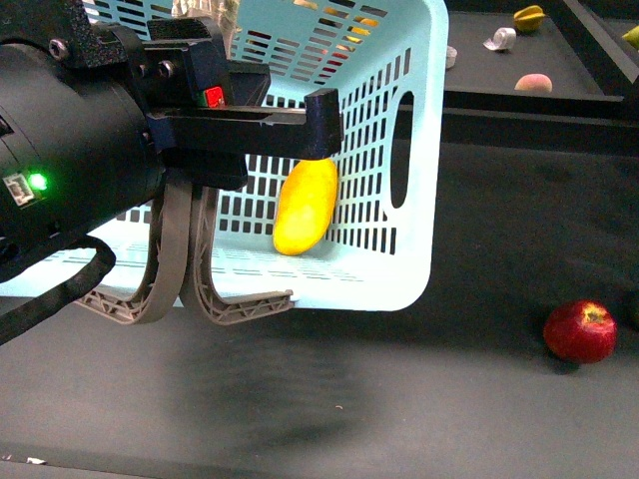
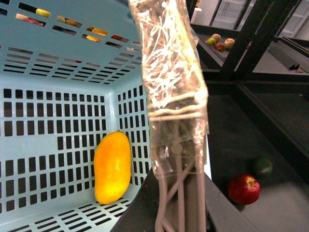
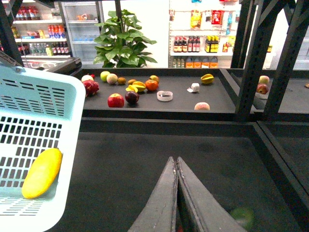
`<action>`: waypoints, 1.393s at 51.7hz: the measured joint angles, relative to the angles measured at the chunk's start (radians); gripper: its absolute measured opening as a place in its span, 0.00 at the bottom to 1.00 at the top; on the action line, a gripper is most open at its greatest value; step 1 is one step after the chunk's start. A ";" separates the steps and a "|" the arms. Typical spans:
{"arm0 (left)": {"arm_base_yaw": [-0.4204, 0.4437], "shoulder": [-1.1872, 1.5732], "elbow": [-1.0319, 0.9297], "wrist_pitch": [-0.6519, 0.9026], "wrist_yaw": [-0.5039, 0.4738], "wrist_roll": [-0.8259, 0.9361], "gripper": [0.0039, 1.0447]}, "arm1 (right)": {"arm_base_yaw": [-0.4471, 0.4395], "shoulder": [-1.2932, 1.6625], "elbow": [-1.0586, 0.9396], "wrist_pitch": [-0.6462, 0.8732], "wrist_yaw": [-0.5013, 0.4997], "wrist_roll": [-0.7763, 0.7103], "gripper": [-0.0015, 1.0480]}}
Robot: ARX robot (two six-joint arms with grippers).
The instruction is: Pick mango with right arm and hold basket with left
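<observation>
Bulky black left gripper [image 1: 318, 125] reaches in level, clamped on the light turquoise slotted plastic basket [image 1: 419, 200] with its grey-brown fingers [image 1: 165, 269], grip half hidden. Golden yellow oval mango [image 1: 306, 206] leans in the basket's corner. Meanwhile the right gripper [image 3: 176, 162] is pinched closed, empty.

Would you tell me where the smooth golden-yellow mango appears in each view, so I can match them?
Front view: the golden-yellow oval mango, picture centre, against the slotted wall of the light turquoise plastic basket.
Left wrist view: mango in picture's lower left, in the basket's corner.
Right wrist view: mango at picture's lower-left edge, inside the basket.
Shared landmark: the basket's slotted wall.
</observation>
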 joint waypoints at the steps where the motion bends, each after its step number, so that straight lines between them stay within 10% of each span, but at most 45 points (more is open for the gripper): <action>1: 0.000 0.000 0.000 0.000 0.000 0.000 0.06 | 0.000 0.000 0.000 0.000 0.000 0.000 0.02; 9: 0.000 0.000 0.000 0.000 0.000 0.000 0.06 | 0.000 0.000 0.000 0.000 0.000 -0.002 0.07; 34: 0.000 0.000 0.000 0.000 0.000 0.000 0.06 | 0.000 0.000 0.000 0.000 0.000 -0.002 0.93; 43: -0.002 0.049 0.065 -0.062 -0.284 -0.059 0.06 | 0.000 0.000 0.000 0.000 -0.001 -0.002 0.92; 72: 0.306 0.381 0.477 -0.361 -0.386 -0.738 0.06 | 0.000 -0.002 0.000 0.000 0.000 -0.002 0.92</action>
